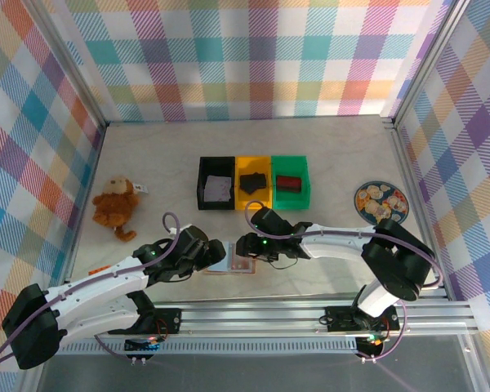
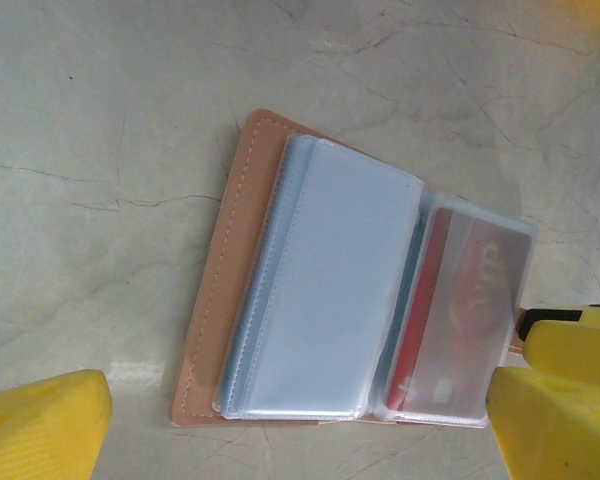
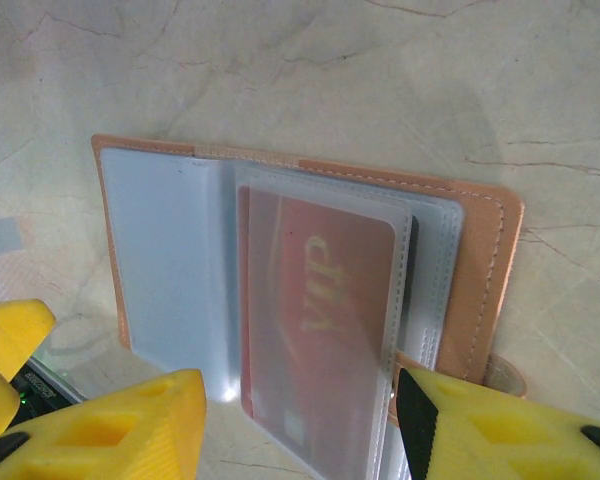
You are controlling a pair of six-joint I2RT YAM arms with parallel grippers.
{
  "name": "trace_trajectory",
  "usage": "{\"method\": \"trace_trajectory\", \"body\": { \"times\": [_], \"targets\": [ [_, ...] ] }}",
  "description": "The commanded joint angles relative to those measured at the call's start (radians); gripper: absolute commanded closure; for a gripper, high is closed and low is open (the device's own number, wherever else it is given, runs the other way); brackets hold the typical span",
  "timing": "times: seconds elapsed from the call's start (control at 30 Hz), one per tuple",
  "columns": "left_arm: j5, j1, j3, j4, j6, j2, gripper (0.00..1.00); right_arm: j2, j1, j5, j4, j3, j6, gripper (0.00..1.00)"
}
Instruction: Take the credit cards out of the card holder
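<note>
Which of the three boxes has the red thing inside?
The green box, at the right end of the row. The yellow box holds a black thing, the black box a pale thing.

card holder (image 1: 231, 267) flat on table (image 1: 327, 155), between left claw (image 1: 214, 255) and right claw (image 1: 245, 245), bins (image 1: 253, 181) behind

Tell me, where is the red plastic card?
The red plastic card sits sleeved in the open pinkish-tan leather card holder, front-centre in the top view, between the left gripper and right gripper.
</note>
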Motion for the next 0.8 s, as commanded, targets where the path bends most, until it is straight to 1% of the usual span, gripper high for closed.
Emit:
{"method": "trace_trajectory", "body": {
  "times": [0.0, 0.1, 0.2, 0.27, 0.43, 0.5, 0.57, 0.63, 0.77],
  "targets": [
    [0.007, 0.007, -0.019, 0.021, -0.017, -0.013, 0.04, 0.002, 0.003, -0.012, 0.008, 0.023, 0.01, 0.45],
    [0.009, 0.007, -0.019, 0.023, -0.017, -0.016, 0.04, 0.004, 0.003, -0.019, 0.006, 0.031, 0.01, 0.45],
    [0.01, 0.007, -0.014, 0.019, -0.014, -0.019, 0.04, -0.016, 0.003, 0.015, -0.022, 0.028, 0.002, 0.45],
    [0.008, 0.006, -0.016, 0.016, -0.013, -0.025, 0.03, -0.028, 0.003, 0.024, -0.007, 0.02, 0.006, 0.45],
    [0.004, 0.008, -0.021, 0.023, -0.014, -0.034, 0.03, 0.005, 0.003, -0.041, 0.019, 0.055, 0.013, 0.44],
    [0.004, 0.008, -0.011, 0.011, -0.007, -0.036, 0.03, -0.013, 0.003, 0.008, -0.031, 0.056, 0.013, 0.44],
    [-0.001, 0.006, -0.004, -0.004, 0.002, -0.044, 0.03, -0.049, 0.003, 0.065, -0.046, 0.032, 0.008, 0.43],
    [-0.009, 0.008, -0.005, -0.012, 0.007, -0.058, 0.03, -0.069, 0.003, 0.092, -0.056, 0.018, 0.006, 0.42],
    [-0.012, 0.011, -0.006, -0.013, 0.013, -0.06, 0.02, -0.026, 0.003, 0.068, -0.108, 0.063, 0.012, 0.42]
  ]
}}
